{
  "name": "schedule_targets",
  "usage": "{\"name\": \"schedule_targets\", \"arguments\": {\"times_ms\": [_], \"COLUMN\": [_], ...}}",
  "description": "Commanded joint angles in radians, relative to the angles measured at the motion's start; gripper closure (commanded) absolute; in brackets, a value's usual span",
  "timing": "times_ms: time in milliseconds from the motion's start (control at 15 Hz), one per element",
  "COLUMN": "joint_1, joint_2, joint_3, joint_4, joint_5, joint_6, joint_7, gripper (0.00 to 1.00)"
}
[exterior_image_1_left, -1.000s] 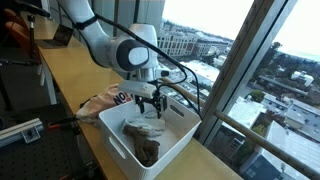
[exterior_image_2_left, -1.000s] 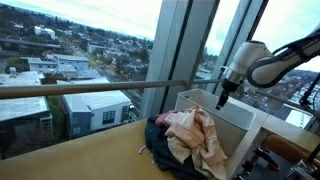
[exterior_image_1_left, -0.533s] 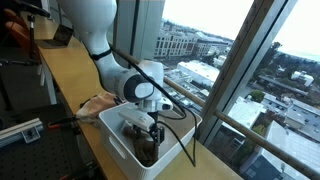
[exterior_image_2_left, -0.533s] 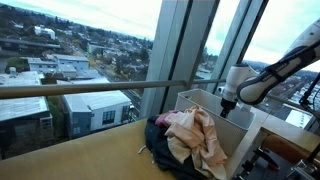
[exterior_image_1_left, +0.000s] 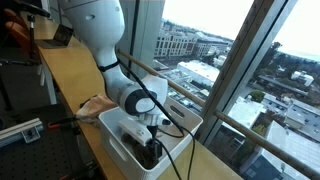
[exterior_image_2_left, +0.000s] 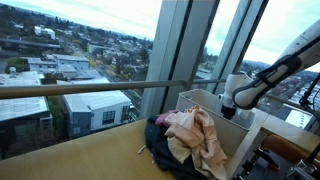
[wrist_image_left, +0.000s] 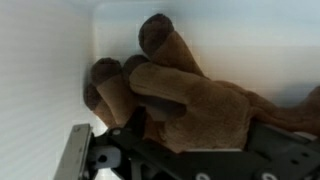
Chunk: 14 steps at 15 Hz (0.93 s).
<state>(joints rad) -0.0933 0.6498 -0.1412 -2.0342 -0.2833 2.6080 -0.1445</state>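
- The gripper (exterior_image_1_left: 150, 148) was down inside a white bin (exterior_image_1_left: 186, 133), close above a brown plush toy (exterior_image_1_left: 143, 158) lying on the bin floor.
- Claw state: in the wrist view one finger (wrist_image_left: 80, 150) stood far out to the side of the frame, well off centre, so the jaws were spread wide. The opposite finger was hidden behind the toy. No grip on the toy could be made out.
- In the wrist view the brown plush toy (wrist_image_left: 190, 100) filled the middle of the frame. Its rounded limbs pointed toward the bin's pale wall, and the nearest limb lay just beside the visible finger.
- Whether the finger actually touched the toy could not be determined.
- In an exterior view the white bin (exterior_image_2_left: 240, 125) hid the gripper behind its near wall. Only the robot arm (exterior_image_2_left: 265, 80) was seen, bending down into the bin from above.
- The robot arm (exterior_image_1_left: 95, 25) reached over from the table side, with its wrist just above the bin rim.
- The bin stood on a wooden table (exterior_image_1_left: 70, 75) set along a tall window.
- A pile of clothes (exterior_image_1_left: 100, 103) lay on the table just beside the bin, touching its wall.
- In an exterior view the pile of clothes (exterior_image_2_left: 190, 135) showed pink and cream cloth over a dark garment (exterior_image_2_left: 160, 150), resting on the wooden table (exterior_image_2_left: 70, 160).
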Motion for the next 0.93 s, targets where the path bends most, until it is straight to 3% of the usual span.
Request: {"name": "schedule_targets", "arguments": {"times_ms": [0, 667, 867], "joint_1": [-0.026, -0.031, -0.033], "joint_2": [0.05, 0.031, 0.02], "joint_3": [0.02, 0.039, 0.042], "joint_4": [0.038, 0.073, 0.078], "joint_5": [0.032, 0.06, 0.063], "joint_6": [-0.028, -0.086, -0.099], "joint_7": [-0.026, -0.049, -0.052], "gripper": [0.28, 0.98, 1.0]}}
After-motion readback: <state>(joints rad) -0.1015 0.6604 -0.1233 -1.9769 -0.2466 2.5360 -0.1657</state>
